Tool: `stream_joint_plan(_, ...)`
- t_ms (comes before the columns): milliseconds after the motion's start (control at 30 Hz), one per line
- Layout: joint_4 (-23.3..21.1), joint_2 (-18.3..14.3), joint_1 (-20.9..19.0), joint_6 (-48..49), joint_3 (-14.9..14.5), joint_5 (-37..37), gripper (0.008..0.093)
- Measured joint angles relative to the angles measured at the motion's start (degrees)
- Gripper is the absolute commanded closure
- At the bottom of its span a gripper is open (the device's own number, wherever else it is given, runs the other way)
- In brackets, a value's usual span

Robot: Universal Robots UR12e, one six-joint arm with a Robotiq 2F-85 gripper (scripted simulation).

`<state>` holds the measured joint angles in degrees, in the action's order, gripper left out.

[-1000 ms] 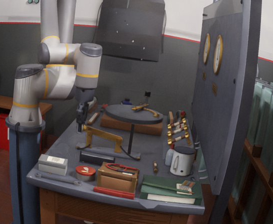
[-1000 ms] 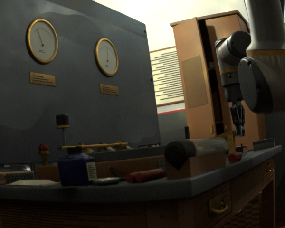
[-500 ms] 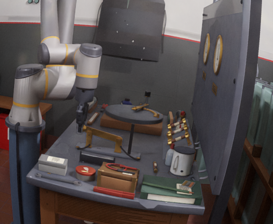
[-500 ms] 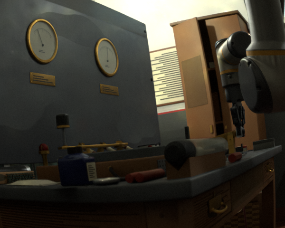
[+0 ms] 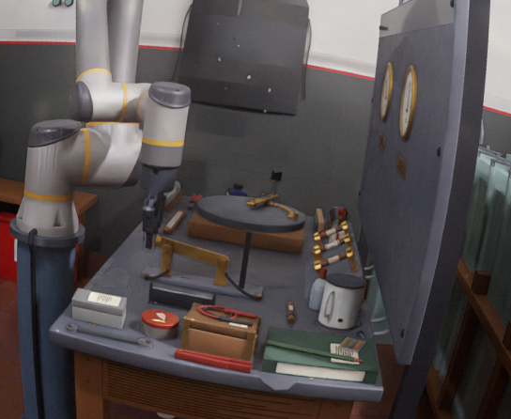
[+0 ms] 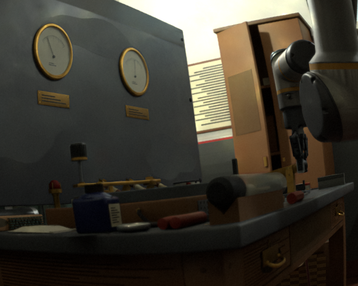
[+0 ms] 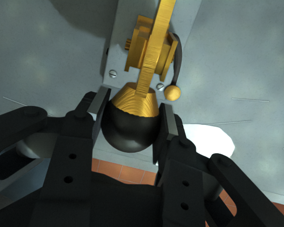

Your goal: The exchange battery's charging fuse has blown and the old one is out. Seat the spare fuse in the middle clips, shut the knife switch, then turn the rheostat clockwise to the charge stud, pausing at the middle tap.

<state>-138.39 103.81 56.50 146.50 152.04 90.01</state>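
The brass blade of the knife switch [image 5: 190, 256] lies level between its two brass posts, its end down in the jaw clip [image 7: 149, 52]. My gripper [image 7: 132, 122] is closed on the switch's black handle knob [image 7: 128, 132], one finger pad on each side. The gripper [image 5: 149, 235] stands at the switch's left end. Three fuses sit in the brass clips [image 5: 334, 245] at the bench's right. The rheostat [image 5: 251, 213] is a dark disc on a post, with a brass arm [image 5: 272, 204] and a black knob [image 5: 276, 176].
A tall grey panel [image 5: 418, 178] with two gauges rises behind and right of the bench. A white mug [image 5: 340, 300], green books [image 5: 319, 359], a wooden box [image 5: 220, 331], a red tin [image 5: 159, 323] and a wrench [image 5: 110, 334] fill the front edge.
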Motion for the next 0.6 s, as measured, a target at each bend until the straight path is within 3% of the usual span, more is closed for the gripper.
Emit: stream_joint_plan(600,-0.4,-0.3,0.0,0.0,0.1,0.0,0.0934)
